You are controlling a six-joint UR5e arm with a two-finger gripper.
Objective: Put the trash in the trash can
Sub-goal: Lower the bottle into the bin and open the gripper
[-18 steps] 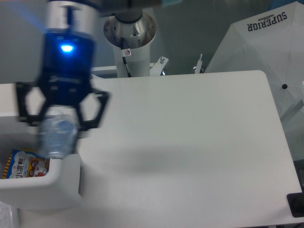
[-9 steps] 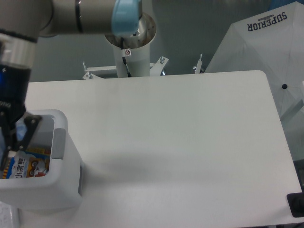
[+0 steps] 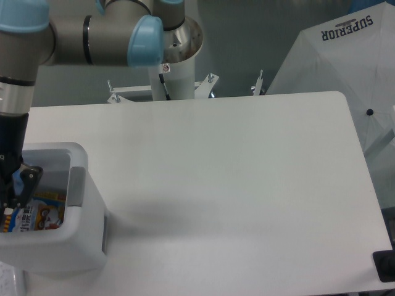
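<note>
The white trash can (image 3: 79, 243) stands at the table's front left corner, with a grey panel on its right inner wall. My gripper (image 3: 8, 196) hangs down into its opening at the frame's left edge. Only one dark finger (image 3: 29, 177) shows; the rest is cut off by the edge. The trash is mostly hidden: only part of it shows by the fingers. A colourful printed packet (image 3: 41, 216) lies at the bottom of the can.
The white table (image 3: 234, 179) stretches to the right of the can. The arm's base column (image 3: 170, 68) stands behind the table's far edge. A white umbrella-like cover (image 3: 345, 68) is at the back right, and a dark object (image 3: 385, 265) sits at the front right corner.
The gripper carried a clear bottle leftward over the can, then sank into the opening. It now sits slightly lower and further left than half a second ago, and only part of the bottle still shows.
</note>
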